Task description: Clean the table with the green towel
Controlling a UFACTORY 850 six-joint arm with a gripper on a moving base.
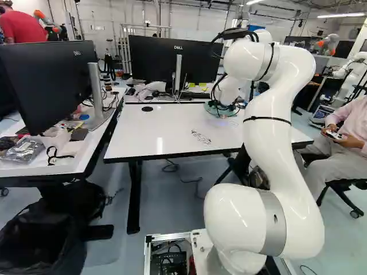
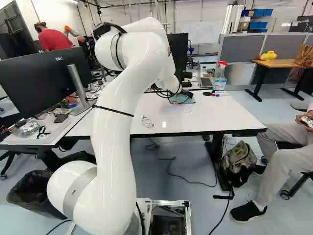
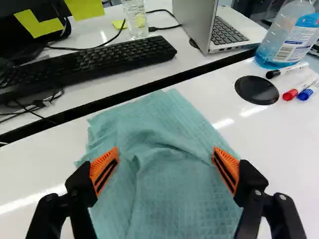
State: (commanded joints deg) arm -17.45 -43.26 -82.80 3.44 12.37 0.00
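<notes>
Green towel (image 3: 174, 204) lies rumpled on the white surface (image 3: 284, 154), beneath and between the gripper's (image 3: 165, 153) widely parted fingers, nothing clasped; judged light, limp, not fragile; best hold: pinch the raised central fold, gathering several layers.

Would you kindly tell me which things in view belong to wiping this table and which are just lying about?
In the job: green towel, claw, white table, black scribble (probably to be wiped off).

Just lying about: keyboard, laptop, glass, three markers, spray bottle (though it might hold cleaner).
</notes>
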